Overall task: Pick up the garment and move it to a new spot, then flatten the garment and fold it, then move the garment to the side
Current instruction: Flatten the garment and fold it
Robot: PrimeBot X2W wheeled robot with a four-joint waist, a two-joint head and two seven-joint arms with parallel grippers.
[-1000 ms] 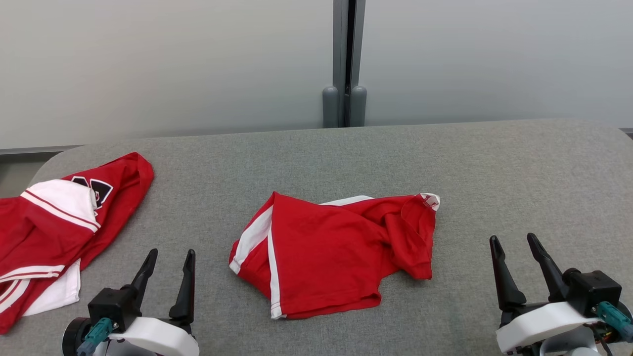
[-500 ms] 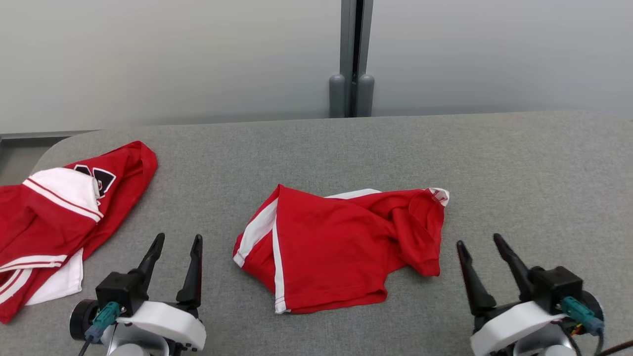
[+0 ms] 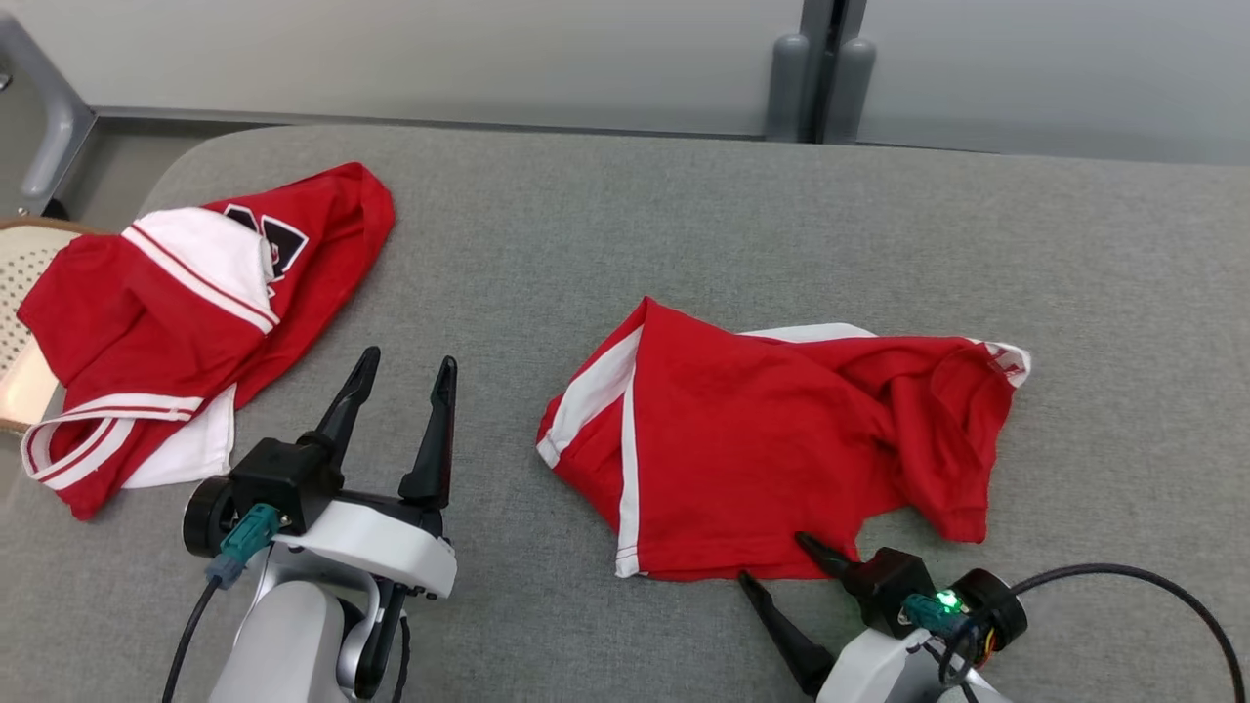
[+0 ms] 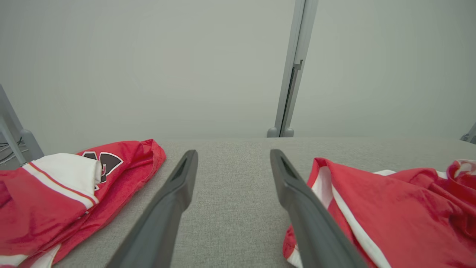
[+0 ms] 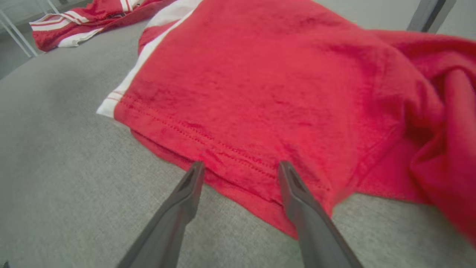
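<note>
The garment (image 3: 771,439), red with white side stripes, lies crumpled in the middle of the grey table (image 3: 586,215). Its right part is bunched. It also shows in the left wrist view (image 4: 390,208) and in the right wrist view (image 5: 260,85). My right gripper (image 3: 772,558) is open at the garment's near hem, with both fingertips right at the hem's edge (image 5: 241,163) and no cloth pinched between them. My left gripper (image 3: 409,357) is open over bare table left of the garment, holding nothing (image 4: 233,152).
A second red and white garment (image 3: 195,312) with a dark print lies at the table's far left, hanging over the edge by a woven beige seat (image 3: 20,283). A grey partition post (image 3: 820,68) stands behind the table. A black cable (image 3: 1123,576) loops by my right wrist.
The camera has tipped down and turned, shifting the whole picture. My right gripper has come in leftward and low to the garment's near hem. Both grippers have stayed open.
</note>
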